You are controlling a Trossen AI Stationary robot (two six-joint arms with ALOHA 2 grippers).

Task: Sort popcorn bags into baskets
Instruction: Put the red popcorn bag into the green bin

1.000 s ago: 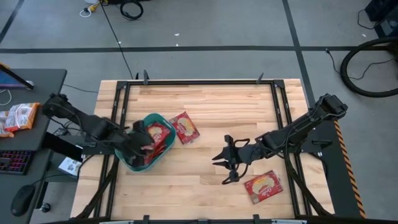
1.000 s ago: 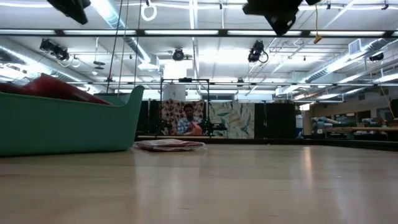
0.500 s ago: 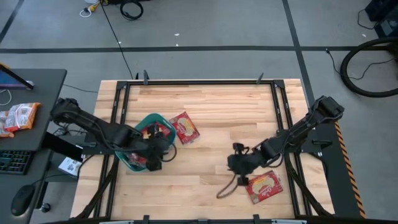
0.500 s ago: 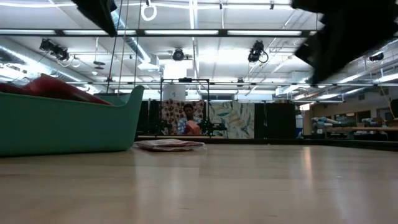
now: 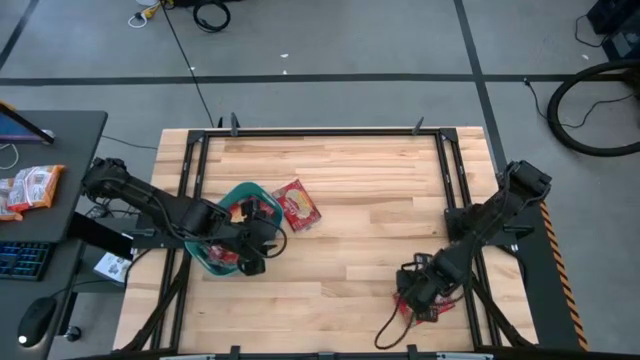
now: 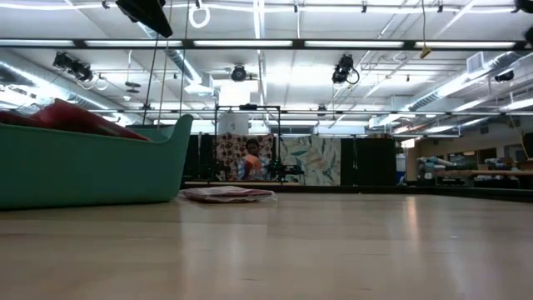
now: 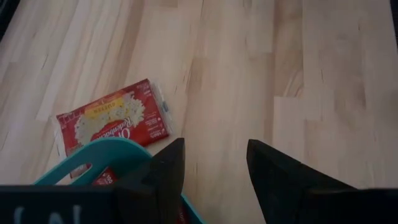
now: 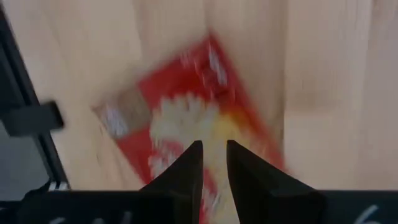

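Observation:
The teal basket [image 5: 222,256] stands at the table's left with red popcorn bags [image 5: 250,211] inside; the low view shows its wall [image 6: 83,171] and a bag above its rim [image 6: 71,115]. One bag [image 5: 297,203] lies flat on the wood just right of the basket [image 7: 115,118] [image 6: 226,194]. Another bag [image 8: 199,106] lies near the near right corner, mostly hidden under my right arm in the high view. My left gripper [image 7: 214,171] hangs open over the basket's right rim [image 7: 93,155]. My right gripper [image 8: 213,158] is open by a narrow gap, right above that bag. My right gripper points down over the middle of the near-right bag [image 8: 214,127]. I cannot tell whether its fingertips touch the bag.
Black frame rails [image 5: 450,190] run along the table's sides. A side desk on the left carries more packets [image 5: 30,187] and a keyboard. A person [image 6: 250,160] shows far behind the table in the low view. Bare wood lies between the two arms.
My right gripper has swung from the table's middle toward the near right corner and come down over the bag there. My left gripper has moved from over the basket's inside toward its right rim, then held still. The bags have not moved.

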